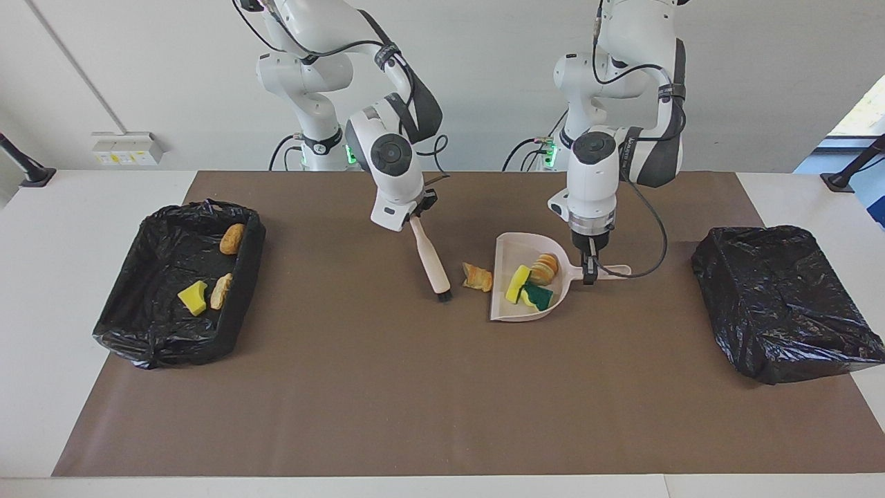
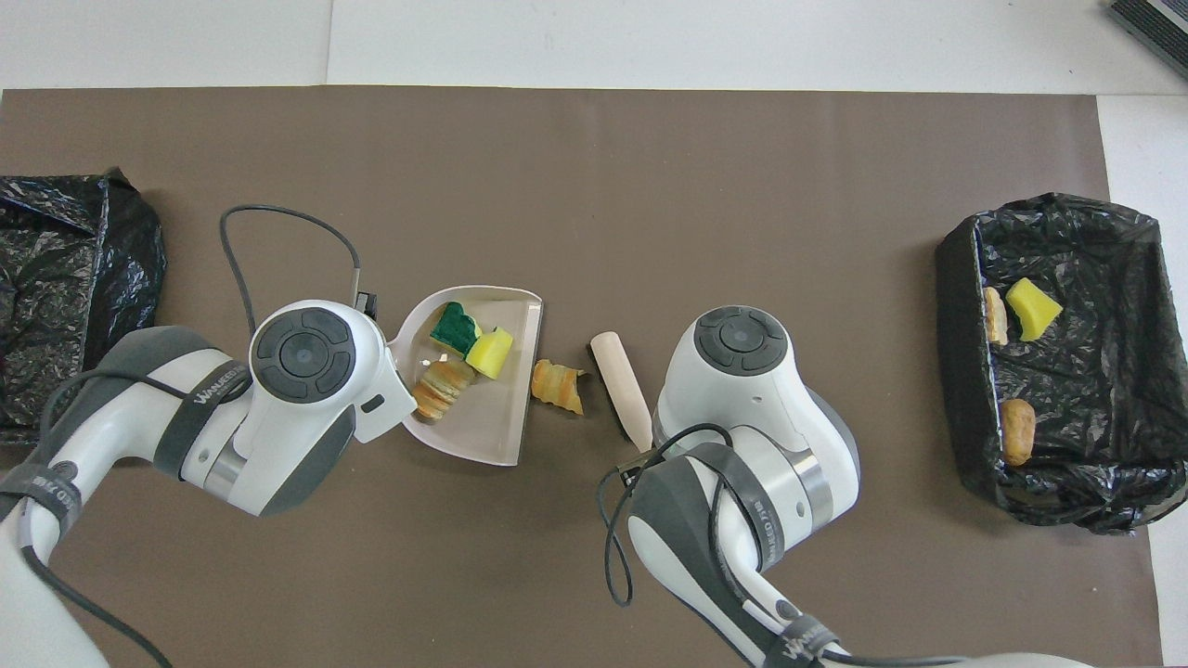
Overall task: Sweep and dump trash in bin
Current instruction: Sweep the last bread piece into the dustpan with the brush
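left gripper [image 1: 588, 266] clamps dustpan [image 1: 508, 306] handle; right gripper [image 1: 417, 216] grips brush [image 1: 433, 265] (croissant scrap [image 1: 478, 277] between).

"WANJEED" on left arm's strap [image 2: 206, 401]

Bread scrap [image 1: 478, 277] between brush [image 1: 430, 258] — dustpan [image 1: 508, 308]

dustpan [image 1: 508, 297]: beige | brush [image 1: 431, 261]: beige | croissant scrap [image 1: 478, 277]: golden-brown | mat [image 1: 387, 387]: brown | bin liners [image 1: 166, 304]: black
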